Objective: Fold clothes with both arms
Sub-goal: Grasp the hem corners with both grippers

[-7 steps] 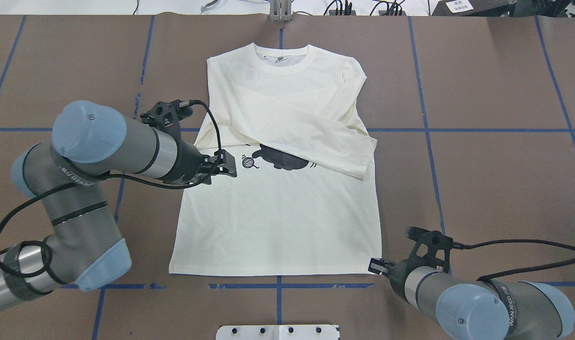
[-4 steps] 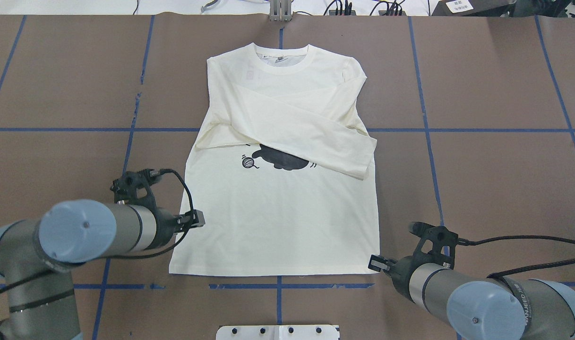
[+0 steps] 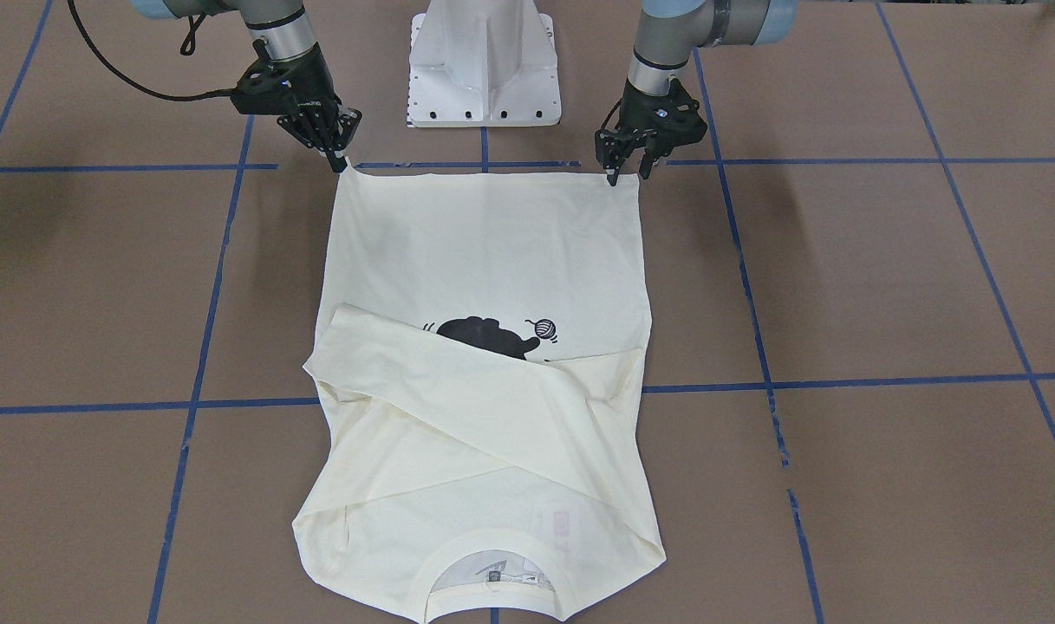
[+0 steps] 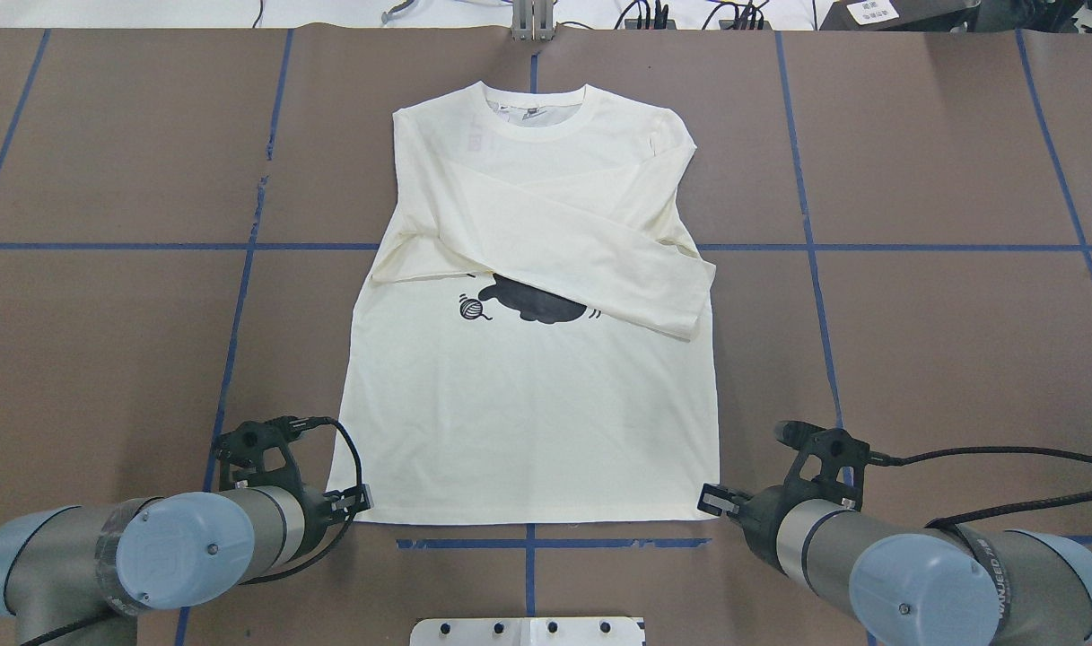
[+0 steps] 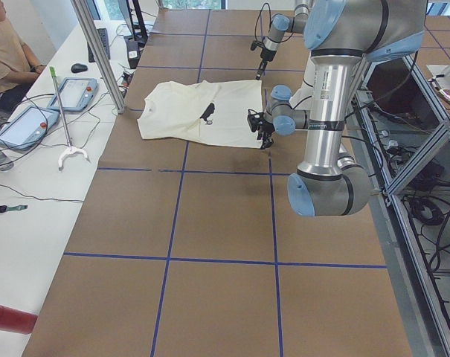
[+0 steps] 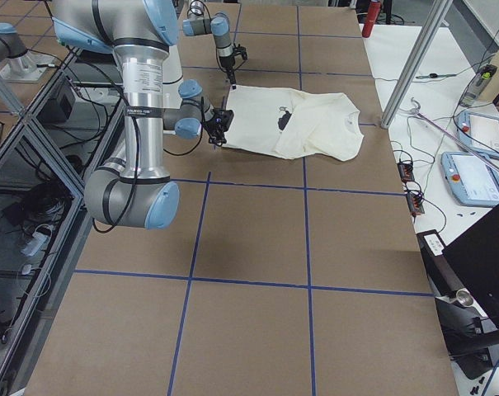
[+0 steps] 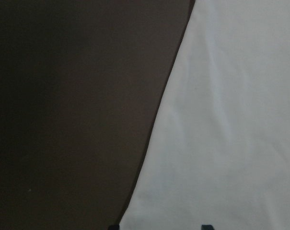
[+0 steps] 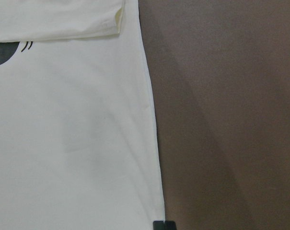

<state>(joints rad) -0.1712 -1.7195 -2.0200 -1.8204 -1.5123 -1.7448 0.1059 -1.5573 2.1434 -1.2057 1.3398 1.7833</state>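
the cream shirt (image 4: pixel 528 422) lies flat, print side up, in the middle of the brown table (image 4: pixel 940 359), collar on the far side from the robot and hem toward the white pedestal base (image 3: pixel 484 61). both long sleeves are folded in across the chest, one over the other, and the lower one covers the top of the black cat (image 4: pixel 532 301), with the little yarn ball (image 4: pixel 469 309) showing just beside it (no lettering shows in these views). the left gripper (image 4: pixel 362 502) is down at the hem corner on the robot's left side, its two fingers standing apart with the corner's edge between them; its wrist camera shows both fingertips spread, one over cloth and one right at the shirt's side edge. the right gripper (image 4: pixel 709 502) is at the opposite hem corner with its fingers drawn together on the cloth, and from across the table that corner looks pulled up into a small point at the fingertips (image 3: pixel 340 161). blue tape lines (image 4: pixel 806 247) cross the table in a grid, one running just along the hem.
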